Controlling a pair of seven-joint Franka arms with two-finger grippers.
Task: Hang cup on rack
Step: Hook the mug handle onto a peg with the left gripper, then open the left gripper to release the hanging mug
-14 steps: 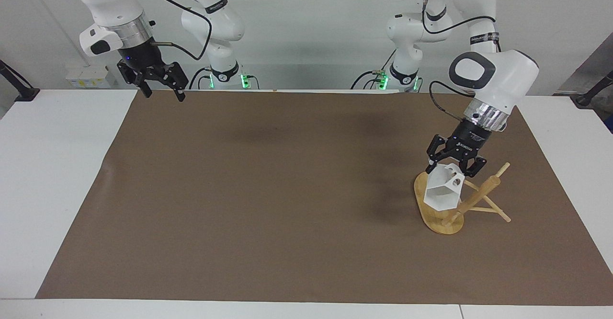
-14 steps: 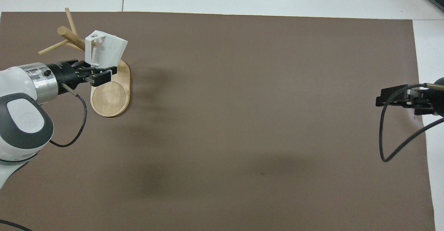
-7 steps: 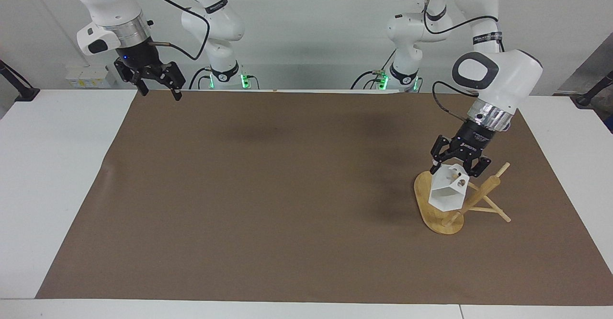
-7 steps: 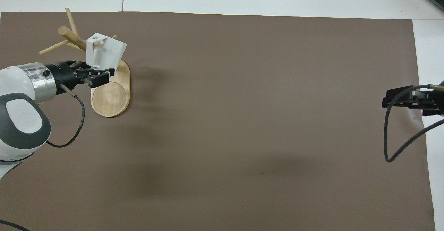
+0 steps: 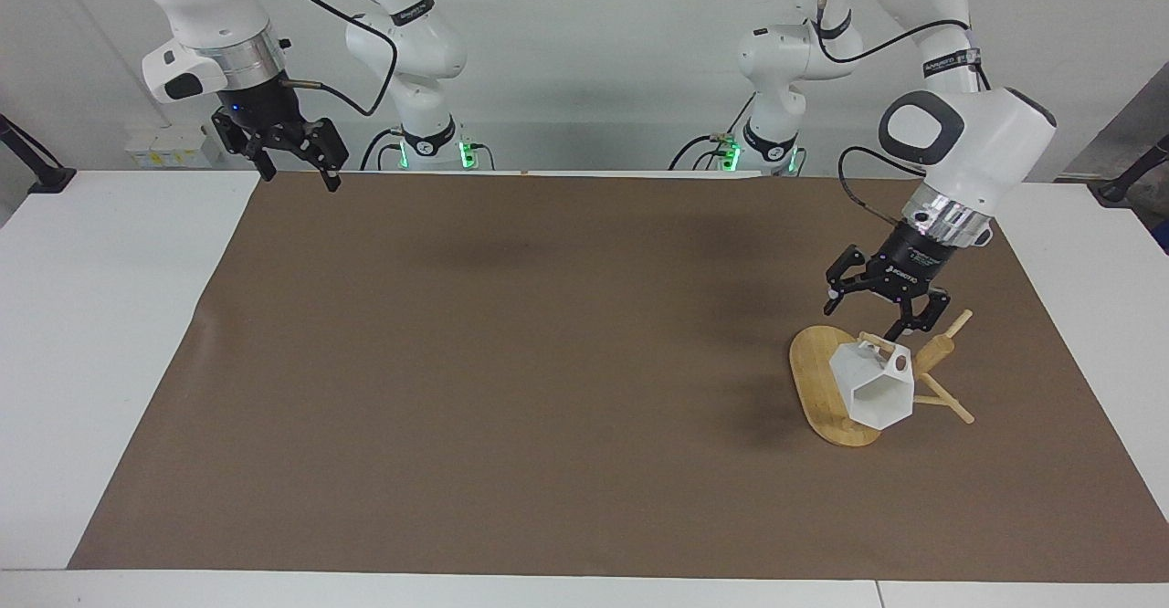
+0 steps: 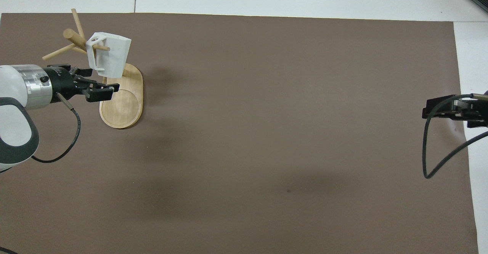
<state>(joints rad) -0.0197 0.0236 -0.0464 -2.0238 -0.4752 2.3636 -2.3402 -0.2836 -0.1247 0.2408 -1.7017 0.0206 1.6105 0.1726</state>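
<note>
The white faceted cup [image 5: 872, 387] hangs by its handle on a thin peg of the bamboo rack [image 5: 933, 352], tipped with its mouth facing away from the robots. It is over the rack's oval base [image 5: 811, 372]. In the overhead view the cup [image 6: 110, 53] sits beside the post [image 6: 74, 39], with a peg through its handle. My left gripper [image 5: 875, 310] is open just above the cup and holds nothing; from overhead the left gripper [image 6: 100, 81] is over the base's edge. My right gripper [image 5: 302, 177] waits open, high over the mat's side edge at its own end.
A brown mat [image 5: 548, 361] covers most of the white table [image 5: 100, 334]. The rack's other pegs [image 5: 954, 407] stick out toward the left arm's end. The right gripper [image 6: 432, 111] and its looping cable [image 6: 425, 151] show at the overhead view's edge.
The left gripper has opened, let go of the cup and drawn back upward. The cup has shifted only a little on its peg. The right gripper drifted slightly toward its base.
</note>
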